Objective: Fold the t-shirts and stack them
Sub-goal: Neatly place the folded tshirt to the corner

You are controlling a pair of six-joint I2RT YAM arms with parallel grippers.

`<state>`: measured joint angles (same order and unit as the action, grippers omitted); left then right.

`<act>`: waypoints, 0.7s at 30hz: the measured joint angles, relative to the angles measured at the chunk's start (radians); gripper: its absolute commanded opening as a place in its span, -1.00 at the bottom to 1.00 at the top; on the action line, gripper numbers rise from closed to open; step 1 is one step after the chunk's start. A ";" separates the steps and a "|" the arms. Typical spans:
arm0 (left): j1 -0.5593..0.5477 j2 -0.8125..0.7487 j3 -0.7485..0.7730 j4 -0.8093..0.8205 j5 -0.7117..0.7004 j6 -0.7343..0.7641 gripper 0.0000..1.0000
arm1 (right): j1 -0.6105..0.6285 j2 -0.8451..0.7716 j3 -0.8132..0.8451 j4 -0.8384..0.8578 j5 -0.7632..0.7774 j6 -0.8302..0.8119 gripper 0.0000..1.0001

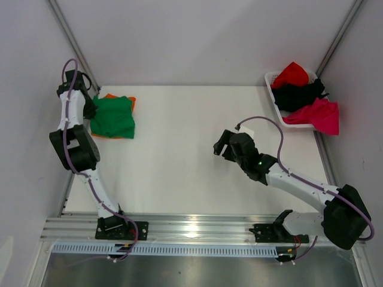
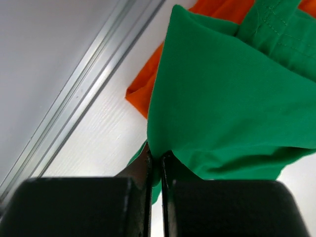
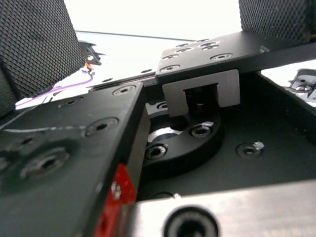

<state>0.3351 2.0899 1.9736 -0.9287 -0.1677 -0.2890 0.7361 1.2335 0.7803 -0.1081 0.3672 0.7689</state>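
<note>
Nearest the arm bases, the right arm point(image 1: 299, 182) is reaching over the bare middle of the desk point(image 1: 179, 179). The right fingers point(image 1: 221, 143) are standing spread wide, holding nothing. The right wrist view is showing mostly black metal plates and screws, with only the mesh-faced fingers at its top corners.

Farther back on the left, the left fingers point(image 2: 150, 167) are pressed together and pinching the left edge of the green t-shirt point(image 2: 232, 98), with the cloth coming straight out from between their tips. The green t-shirt is lying folded on top of the orange t-shirt point(image 2: 143, 91), which is peeking out at its edges, close to the desk's far left corner. How the orange one is folded is hidden underneath.

At the far right corner, a white basket point(image 1: 270, 78) is holding a red t-shirt point(image 1: 291, 75), a black t-shirt point(image 1: 299, 95) and a magenta t-shirt point(image 1: 317, 115). All three are crumpled, and the magenta one is spilling over the rim.
</note>
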 measured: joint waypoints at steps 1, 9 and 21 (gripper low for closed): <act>0.001 0.003 0.004 -0.013 -0.019 -0.010 -0.99 | 0.000 0.002 0.000 -0.002 -0.001 0.000 0.59; 0.024 0.077 0.085 -0.100 -0.136 -0.102 -0.99 | 0.000 0.006 0.015 -0.038 -0.002 -0.003 0.59; 0.050 0.072 -0.016 0.043 -0.056 -0.127 -0.41 | 0.000 0.000 0.016 -0.060 -0.001 -0.003 0.59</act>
<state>0.3847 2.1624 1.9575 -0.8856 -0.2237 -0.4160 0.7364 1.2335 0.7963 -0.1684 0.3664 0.7658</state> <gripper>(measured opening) 0.156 0.796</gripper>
